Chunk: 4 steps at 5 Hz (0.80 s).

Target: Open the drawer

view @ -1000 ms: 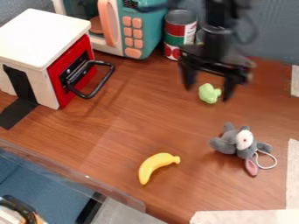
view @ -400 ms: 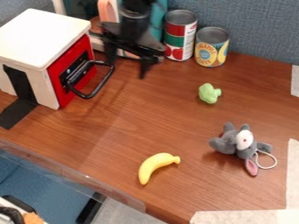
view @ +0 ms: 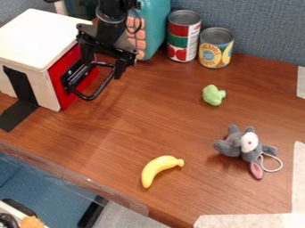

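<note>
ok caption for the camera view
Open black gripper at the handle of the red drawer, banana and plush mouse on the table

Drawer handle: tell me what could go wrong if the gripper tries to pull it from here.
The gripper is at the end of the handle nearer the toy microwave, fingers apart, so it might catch only that end and slip off.

The pull could drag or twist the white box if the black tape running onto the table doesn't hold.

With the microwave so close, the arm may bump it.
</note>
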Motion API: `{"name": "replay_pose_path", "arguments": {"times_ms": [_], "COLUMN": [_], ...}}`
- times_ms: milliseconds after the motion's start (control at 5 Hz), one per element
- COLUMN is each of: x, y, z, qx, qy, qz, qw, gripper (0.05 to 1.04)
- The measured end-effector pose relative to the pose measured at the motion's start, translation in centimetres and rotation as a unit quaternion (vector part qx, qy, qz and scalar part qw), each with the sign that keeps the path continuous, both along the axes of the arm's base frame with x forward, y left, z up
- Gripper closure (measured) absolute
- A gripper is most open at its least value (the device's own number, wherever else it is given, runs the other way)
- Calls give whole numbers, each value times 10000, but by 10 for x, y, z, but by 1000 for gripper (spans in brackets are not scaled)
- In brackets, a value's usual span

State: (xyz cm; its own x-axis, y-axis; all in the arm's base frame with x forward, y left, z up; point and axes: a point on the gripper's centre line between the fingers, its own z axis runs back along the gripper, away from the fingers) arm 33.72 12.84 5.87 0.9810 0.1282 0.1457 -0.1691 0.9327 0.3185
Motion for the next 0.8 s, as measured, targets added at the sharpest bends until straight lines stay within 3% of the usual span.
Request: {"name": "replay_pose_path", "arguments": {"times_ms": [400,600,800], "x": [6,6,7], "y": [4,-2,-4], "z": [-34,-56,-59], "qx": [48,-226,-336], "qy": [265,411,413], "qz": [-47,-33,-81], "qw": [9996,9989,9985], "gripper": [84,137,423]}}
